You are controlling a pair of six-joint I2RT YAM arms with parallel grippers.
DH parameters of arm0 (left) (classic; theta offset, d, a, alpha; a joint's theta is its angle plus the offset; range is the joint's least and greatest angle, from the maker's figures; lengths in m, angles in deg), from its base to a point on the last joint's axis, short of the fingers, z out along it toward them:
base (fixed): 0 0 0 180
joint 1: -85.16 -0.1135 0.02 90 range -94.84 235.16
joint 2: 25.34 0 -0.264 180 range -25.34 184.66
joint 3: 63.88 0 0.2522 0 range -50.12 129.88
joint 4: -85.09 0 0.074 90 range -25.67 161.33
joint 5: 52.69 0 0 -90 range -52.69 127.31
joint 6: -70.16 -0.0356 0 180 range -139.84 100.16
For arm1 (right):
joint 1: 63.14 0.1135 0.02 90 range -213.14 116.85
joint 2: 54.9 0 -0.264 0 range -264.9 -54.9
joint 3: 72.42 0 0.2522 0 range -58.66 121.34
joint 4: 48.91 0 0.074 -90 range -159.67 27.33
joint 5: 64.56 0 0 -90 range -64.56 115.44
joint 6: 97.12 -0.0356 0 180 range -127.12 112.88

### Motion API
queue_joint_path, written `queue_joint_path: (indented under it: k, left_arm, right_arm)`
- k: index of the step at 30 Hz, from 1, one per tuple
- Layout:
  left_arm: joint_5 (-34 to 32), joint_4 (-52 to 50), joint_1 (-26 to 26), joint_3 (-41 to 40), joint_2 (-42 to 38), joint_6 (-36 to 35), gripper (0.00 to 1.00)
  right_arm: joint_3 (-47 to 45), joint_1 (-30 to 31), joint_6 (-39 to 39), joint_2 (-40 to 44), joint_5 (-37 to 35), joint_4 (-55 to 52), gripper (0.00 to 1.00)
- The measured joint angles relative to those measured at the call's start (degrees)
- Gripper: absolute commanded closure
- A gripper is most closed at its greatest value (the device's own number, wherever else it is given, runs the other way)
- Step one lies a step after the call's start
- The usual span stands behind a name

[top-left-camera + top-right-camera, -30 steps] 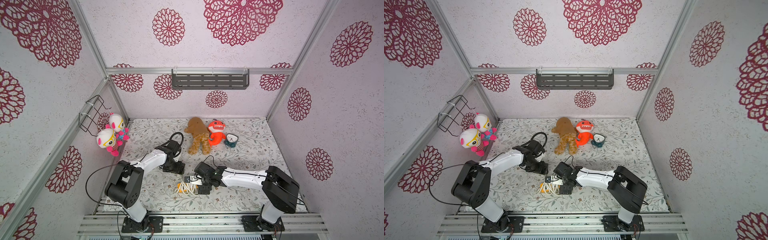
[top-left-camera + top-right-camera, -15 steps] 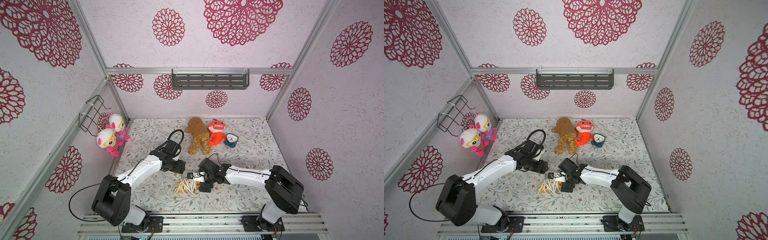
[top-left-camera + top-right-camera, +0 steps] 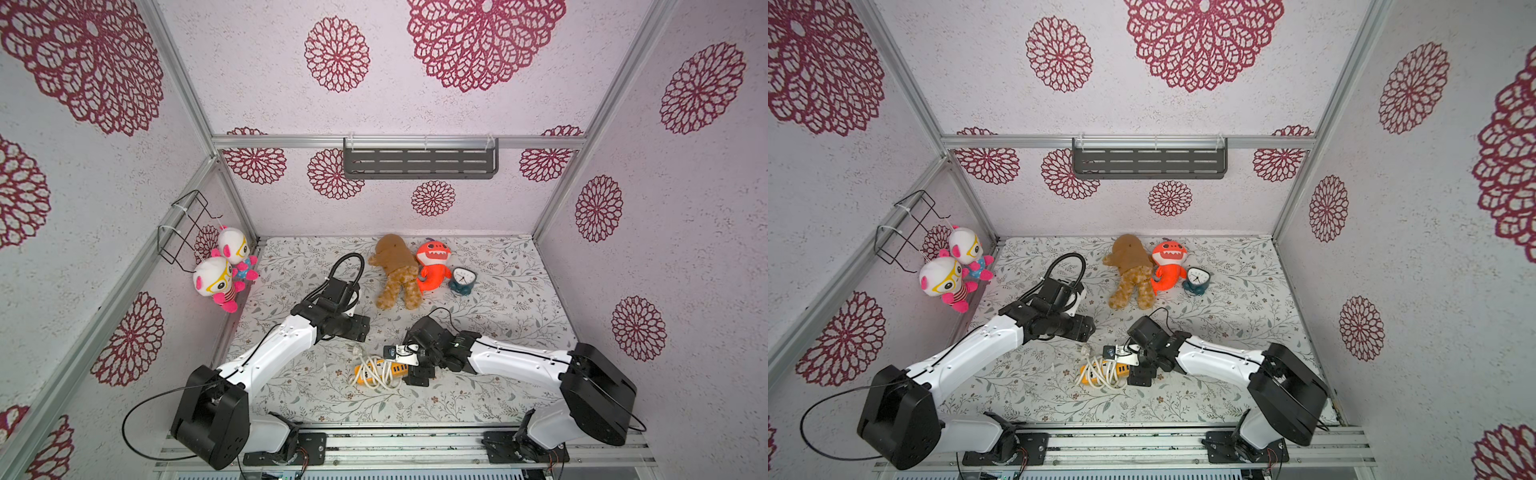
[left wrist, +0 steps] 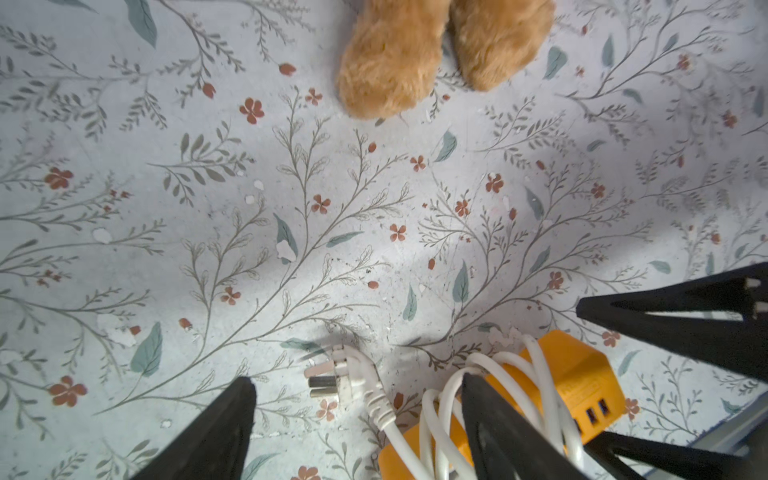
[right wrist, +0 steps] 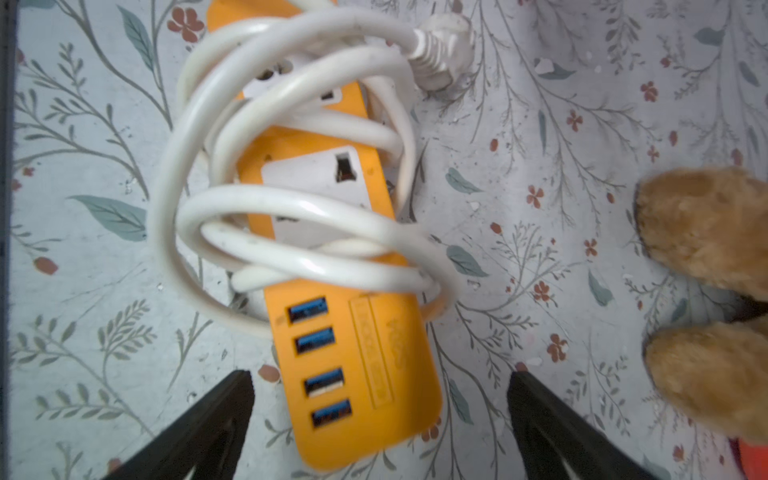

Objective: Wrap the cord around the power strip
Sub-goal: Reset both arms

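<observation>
Your power strip (image 3: 401, 369) is lying flat on the flowery table (image 3: 498, 374), socket faces up, about mid-width and toward the front edge. The cord (image 5: 291, 199) goes around it in several loose turns over the socket end. The loops bulge out past one long side and rest on the table, so it's a slack wrap, not a snug one. The USB end of the strip is bare. The plug (image 4: 340, 374) sits on the table just beside the strip, prongs pointing away from it.

Your right gripper (image 5: 380, 376) is spread wide and holding nothing. It has one finger on each side of the strip's USB end, and you can see table between each finger and the orange plastic.

Your left gripper (image 4: 357, 378) is released and empty too, hanging over the plug, which shows up between its two fingers (image 4: 216, 432) in the left wrist view. The other finger covers part of the cord loops in that view, and I can't tell if it's touching them.

The brown plush toy (image 3: 397, 270) lies farther back, feet pointing toward the strip but apart from it. An orange plush toy (image 3: 432, 266) and a little clock (image 3: 461, 280) sit beside it.
</observation>
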Motion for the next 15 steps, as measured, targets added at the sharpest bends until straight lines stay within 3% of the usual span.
queue_joint_path:
  k: [6,10,15]
  left_arm:
    - [-10.43,11.28,-7.1,-8.79,-13.81,-1.46,0.0]
    - [-16.7,25.9,-16.41,-21.66,-22.69,-2.16,0.03]
    - [-21.97,41.48,-23.52,-32.46,-20.28,-4.0,0.03]
  right_arm:
    - [-8.41,-8.81,-8.22,15.69,-1.86,5.57,0.01]
    - [-18.03,-23.23,-17.0,25.79,-9.31,16.87,0.01]
    - [-26.34,-43.21,-27.3,26.36,-14.82,30.69,0.01]
